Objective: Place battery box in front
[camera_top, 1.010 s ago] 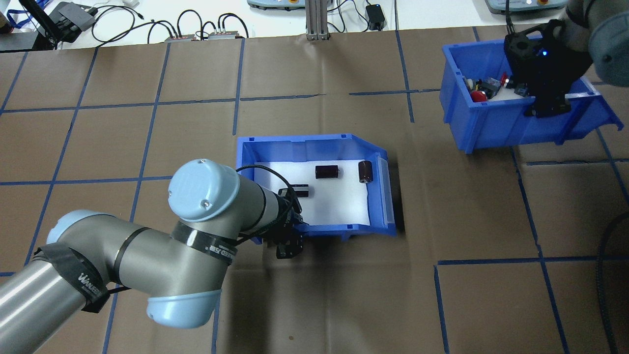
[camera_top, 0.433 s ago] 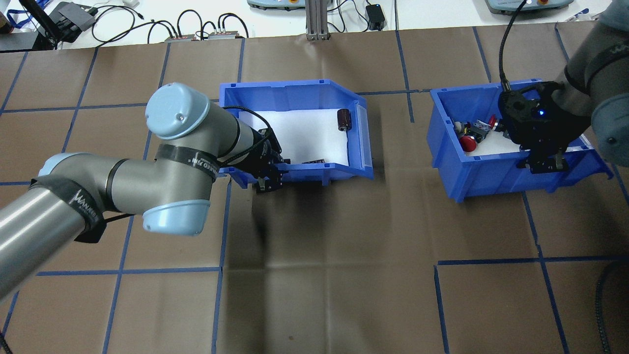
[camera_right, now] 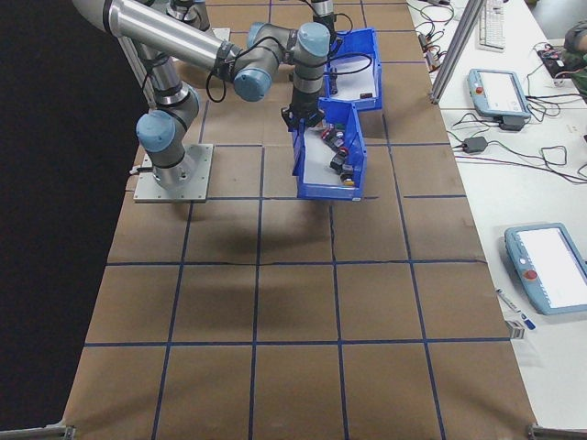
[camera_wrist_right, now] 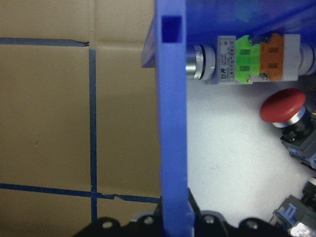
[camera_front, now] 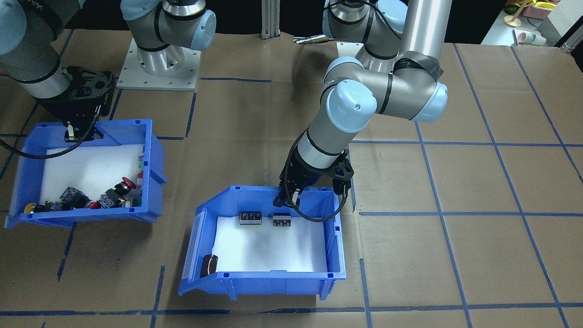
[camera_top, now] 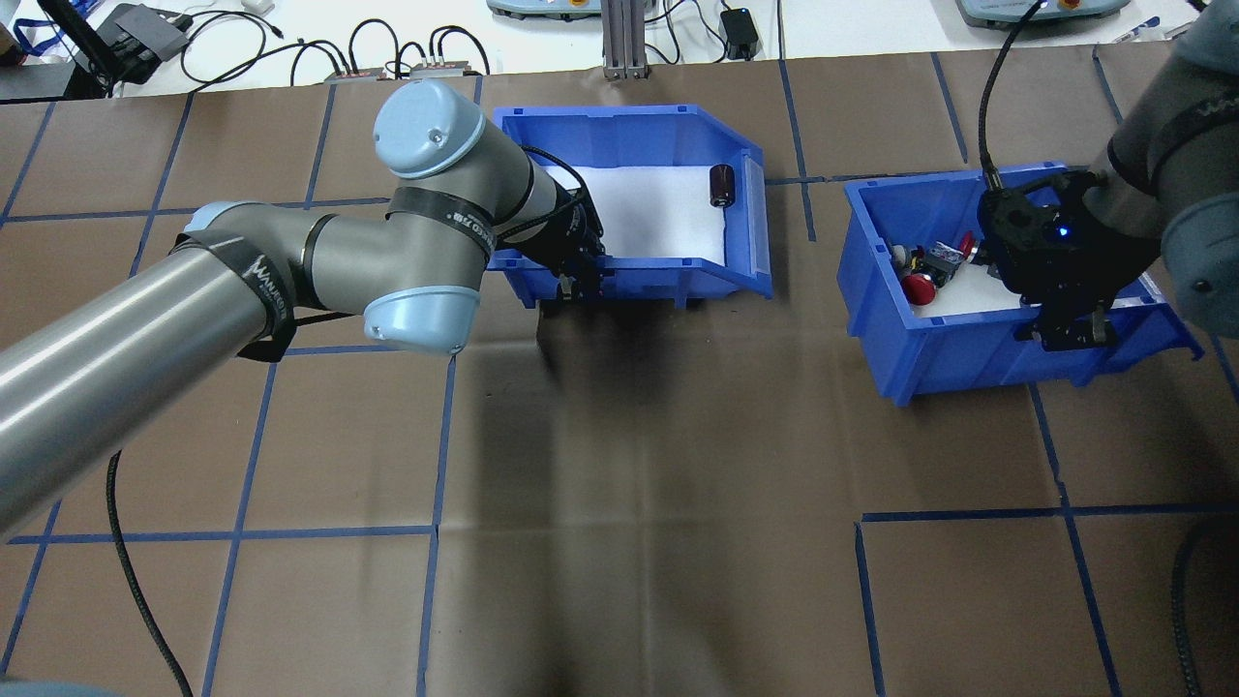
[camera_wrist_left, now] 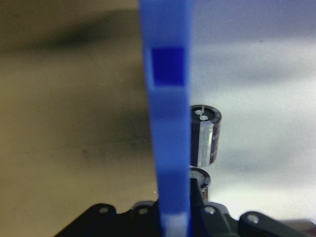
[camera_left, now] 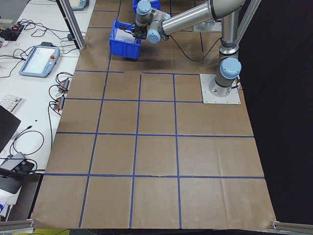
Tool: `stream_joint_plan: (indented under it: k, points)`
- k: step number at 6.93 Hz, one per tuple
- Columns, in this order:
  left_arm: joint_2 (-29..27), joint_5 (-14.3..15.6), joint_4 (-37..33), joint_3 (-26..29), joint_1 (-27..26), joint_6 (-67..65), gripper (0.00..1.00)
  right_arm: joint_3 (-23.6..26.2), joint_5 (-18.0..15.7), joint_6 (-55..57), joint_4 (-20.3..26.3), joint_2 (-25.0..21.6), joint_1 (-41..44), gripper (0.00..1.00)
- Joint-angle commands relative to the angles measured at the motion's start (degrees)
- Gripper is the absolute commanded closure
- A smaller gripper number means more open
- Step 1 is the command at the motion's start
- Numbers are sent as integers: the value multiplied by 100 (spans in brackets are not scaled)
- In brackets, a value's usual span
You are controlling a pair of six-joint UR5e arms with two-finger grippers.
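Right gripper (camera_top: 1063, 327): clamped on near wall of switch bin (camera_top: 953, 348).
Switch bin: white liner; red, green, orange push-buttons (camera_front: 114, 193) heaped at one end.
Left gripper (camera_top: 579, 284): pinched on near wall of battery box (camera_top: 668, 276).
Battery box: far centre of table (camera_top: 678, 484), white liner; dark cylinder (camera_top: 721, 185) by open front, two black pieces (camera_front: 250, 217) along gripped wall.

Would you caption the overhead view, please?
Left gripper clamps battery box wall; right gripper clamps switch bin.
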Motion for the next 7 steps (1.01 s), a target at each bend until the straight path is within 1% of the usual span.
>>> stream_joint_plan:
  k: [1,2,3,4,5,6,7]
  points:
    - [-451,-256,7,383,-81,-82,100,28,-34,-22,25,8,-16,100]
    - [-530,-258,24,436,-20,-82,99,37,-43,-13,34,8,-33,100]
    - [-601,-267,16,524,-46,-109,91,46,-69,4,86,-18,-42,100]
    - [-497,-145,-132,524,-46,-135,38,124,-43,57,513,-123,-42,99]
    - [-531,-135,-351,524,-37,-144,3,308,-43,75,500,-342,-16,99]
    - [-470,-152,-397,507,-20,-144,0,597,-43,83,474,-596,-16,98]
    - [-348,-127,-510,533,33,-127,0,982,-17,327,491,-982,-7,98]
